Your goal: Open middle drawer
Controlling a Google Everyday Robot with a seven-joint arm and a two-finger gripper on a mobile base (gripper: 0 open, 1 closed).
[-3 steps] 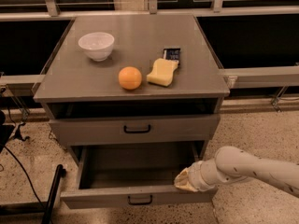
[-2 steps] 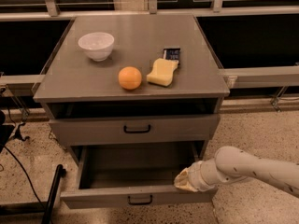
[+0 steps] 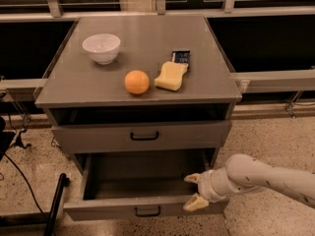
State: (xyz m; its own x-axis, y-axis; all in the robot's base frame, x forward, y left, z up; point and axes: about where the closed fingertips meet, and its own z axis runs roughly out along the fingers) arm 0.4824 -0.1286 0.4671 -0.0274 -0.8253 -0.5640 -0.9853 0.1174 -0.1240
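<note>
the gripper has opened wider since the earlier frames: arm and drawers sit as before.

middle drawer (image 3: 108,211): pulled well out of the cabinet (image 3: 147,43), inside open to view and bare. its front is at the bottom of the view, with the black handle (image 3: 148,211) centred on it.

gripper: at the right front corner of the middle drawer, on a white arm (image 3: 266,176) coming in from the right. fingers (image 3: 193,178) are spread apart with nothing between them. one tip lies over the drawer's inside and the other at the top edge of the front. contact with the front: cannot tell.

upper drawer (image 3: 98,137): front closed or nearly so, with a dark gap above it under the top.

cabinet top:
- white bowl (image 3: 101,47), upright, back left
- orange (image 3: 137,81), near the front edge
- yellow sponge (image 3: 171,76), just right of the orange
- dark packet (image 3: 180,57), behind the sponge and touching it
</note>
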